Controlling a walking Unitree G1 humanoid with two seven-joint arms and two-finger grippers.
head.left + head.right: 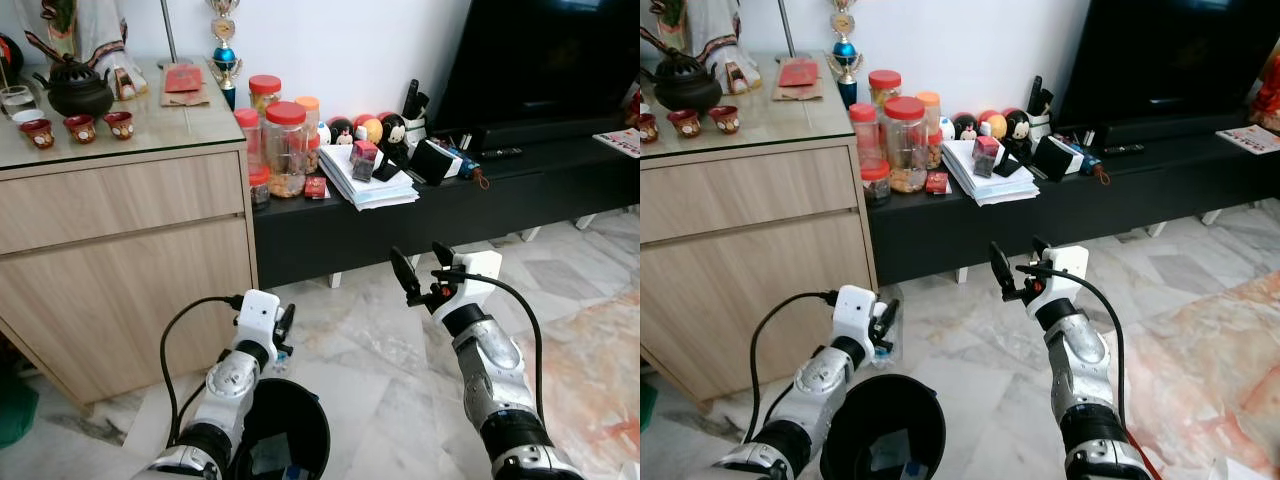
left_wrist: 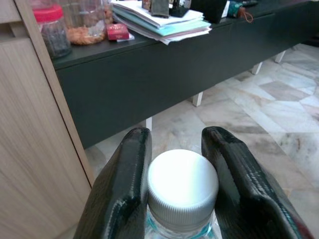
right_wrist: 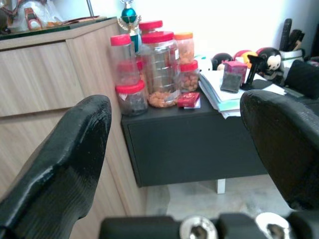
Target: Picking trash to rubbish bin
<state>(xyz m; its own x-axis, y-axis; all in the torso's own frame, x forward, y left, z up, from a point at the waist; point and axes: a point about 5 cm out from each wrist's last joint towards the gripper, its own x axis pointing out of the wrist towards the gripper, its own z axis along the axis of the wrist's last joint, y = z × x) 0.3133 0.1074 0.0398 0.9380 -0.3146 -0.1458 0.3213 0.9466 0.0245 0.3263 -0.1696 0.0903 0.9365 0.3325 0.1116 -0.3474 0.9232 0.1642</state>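
My left gripper [image 2: 178, 134] is shut on the neck of a clear plastic bottle with a white cap [image 2: 183, 183]. One black finger [image 2: 124, 184] presses on each side of the cap. In the eye views this gripper [image 1: 282, 335] holds the bottle [image 1: 886, 340] low, just above the far rim of a round black rubbish bin [image 1: 322, 420]. Some small items lie inside the bin. My right gripper [image 1: 424, 265] hangs open in the air over the marble floor, to the right of the bin, with nothing between its fingers [image 3: 65, 149].
A wooden cabinet [image 1: 120, 250] with a tea set on top stands close on the left. A low black TV bench [image 1: 420, 215] runs along the wall with red-lidded jars [image 1: 285, 145], stacked papers [image 1: 365, 185] and toys. Marble floor [image 1: 370, 370] lies ahead.
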